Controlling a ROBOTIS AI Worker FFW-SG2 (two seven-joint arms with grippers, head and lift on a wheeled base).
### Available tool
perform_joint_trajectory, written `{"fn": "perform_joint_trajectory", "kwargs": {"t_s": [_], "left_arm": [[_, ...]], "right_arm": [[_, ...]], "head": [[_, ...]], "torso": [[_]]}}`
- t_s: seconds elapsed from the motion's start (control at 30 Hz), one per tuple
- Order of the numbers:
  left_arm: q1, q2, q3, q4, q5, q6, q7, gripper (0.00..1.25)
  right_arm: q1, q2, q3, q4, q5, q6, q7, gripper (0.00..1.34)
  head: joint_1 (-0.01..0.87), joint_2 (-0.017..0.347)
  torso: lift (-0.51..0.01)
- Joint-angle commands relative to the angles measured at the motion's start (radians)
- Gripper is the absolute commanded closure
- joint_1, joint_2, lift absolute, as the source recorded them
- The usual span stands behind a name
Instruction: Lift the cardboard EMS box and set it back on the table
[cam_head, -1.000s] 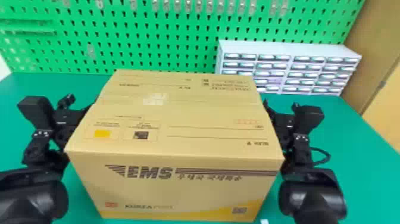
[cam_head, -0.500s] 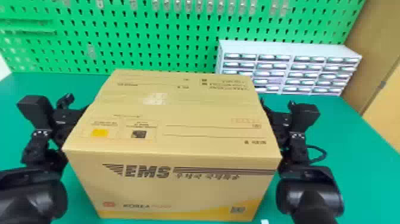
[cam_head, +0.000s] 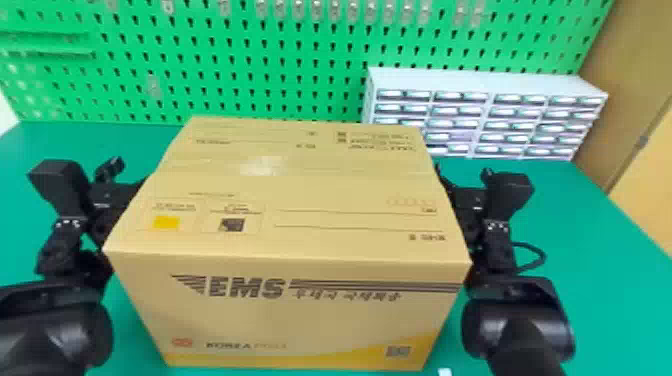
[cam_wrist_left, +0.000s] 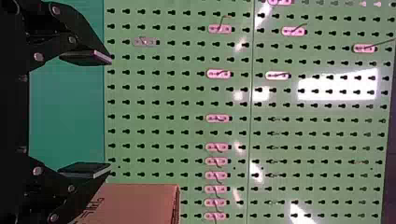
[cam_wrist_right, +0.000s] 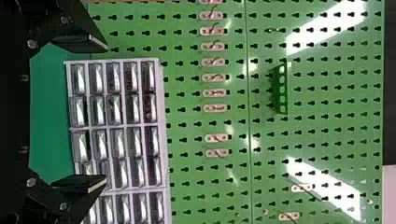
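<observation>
The EMS box (cam_head: 300, 315), flanked by the left gripper (cam_wrist_left: 111, 114) at its nine o'clock and the right gripper (cam_wrist_right: 106, 113) at three, both open and empty, should be pressed evenly from both sides and kept level over the green table (cam_head: 600, 260).

Workshop-like bench area with green pegboard (cam_head: 280, 65) and drawer cabinet (cam_head: 487, 80).

Your green table (cam_head: 600, 250) extends past the box (cam_head: 290, 250) on both sides; whether they touch is unclear. You've a drawer unit (cam_head: 487, 112) behind the box, rightward, and a white scrap (cam_head: 444, 372) near its front right corner.
</observation>
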Motion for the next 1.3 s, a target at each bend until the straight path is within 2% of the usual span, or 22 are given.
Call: {"fn": "perform_joint_trajectory", "kwargs": {"t_s": [0.0, 0.27, 0.47, 0.67, 0.93, 1.13, 1.27], "left_arm": [[0.000, 0.000, -0.004, 0.000, 0.000, 0.000, -0.002, 0.44], [-0.003, 0.000, -0.006, -0.002, 0.006, 0.000, -0.002, 0.44], [-0.009, 0.000, -0.006, -0.043, 0.000, 0.021, 0.000, 0.44], [-0.021, 0.000, -0.007, -0.075, 0.002, 0.046, 0.000, 0.44], [-0.037, 0.000, -0.006, -0.126, 0.000, 0.086, 0.002, 0.44], [-0.043, 0.000, 0.001, -0.169, -0.005, 0.117, 0.015, 0.44], [-0.046, 0.000, 0.010, -0.178, -0.009, 0.121, 0.017, 0.44]], "right_arm": [[-0.001, 0.001, 0.003, 0.003, 0.000, -0.001, 0.000, 0.29], [-0.001, 0.003, 0.006, 0.003, -0.005, 0.001, 0.000, 0.29], [-0.004, -0.007, 0.021, -0.022, -0.012, 0.005, 0.000, 0.29], [-0.010, -0.008, 0.023, -0.080, -0.009, 0.064, 0.000, 0.29], [-0.013, -0.008, 0.029, -0.201, 0.005, 0.172, 0.000, 0.29], [-0.014, 0.003, 0.024, -0.285, 0.018, 0.246, 0.000, 0.29], [-0.016, 0.003, 0.027, -0.304, 0.023, 0.258, 0.000, 0.29]], "head": [[0.678, -0.015], [0.678, -0.015], [0.678, -0.015], [0.678, -0.015], [0.678, -0.015], [0.678, -0.015], [0.678, -0.015]], "torso": [[-0.097], [-0.097], [-0.097], [-0.097], [-0.097], [-0.097], [-0.097]]}}
